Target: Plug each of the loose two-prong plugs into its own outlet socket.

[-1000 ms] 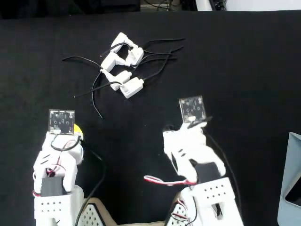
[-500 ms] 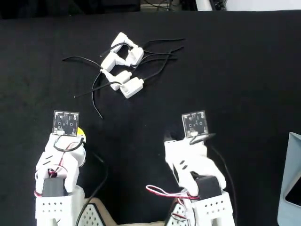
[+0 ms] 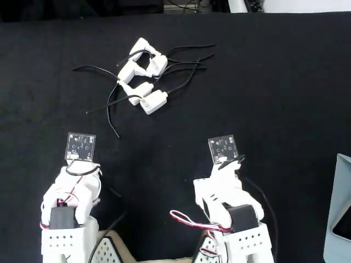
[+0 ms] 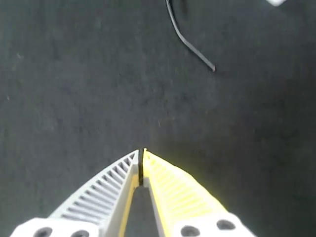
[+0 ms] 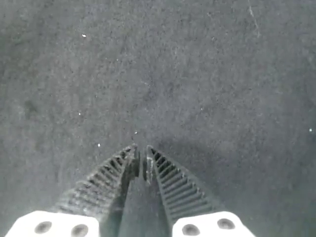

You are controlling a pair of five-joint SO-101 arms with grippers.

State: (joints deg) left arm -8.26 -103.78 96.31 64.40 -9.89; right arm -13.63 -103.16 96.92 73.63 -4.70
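Observation:
Several white plug and socket pieces (image 3: 141, 74) lie tangled with thin black wires (image 3: 186, 60) at the far middle of the black mat; I cannot tell plugs from sockets. The left arm (image 3: 71, 194) and the right arm (image 3: 226, 197) sit folded at the near edge, well short of the pile. In the left wrist view my left gripper (image 4: 141, 154) is shut on nothing over bare mat, with a loose wire end (image 4: 190, 45) and a white piece's corner (image 4: 276, 2) beyond it. In the right wrist view my right gripper (image 5: 140, 149) is likewise shut and holds nothing.
A grey-blue container (image 3: 337, 219) stands at the near right edge. One black wire (image 3: 111, 121) trails from the pile toward the left arm. Black mat (image 3: 274, 98) covers the table.
Both arms have drawn back toward the near edge, away from the pile. The plugs and wires have not moved.

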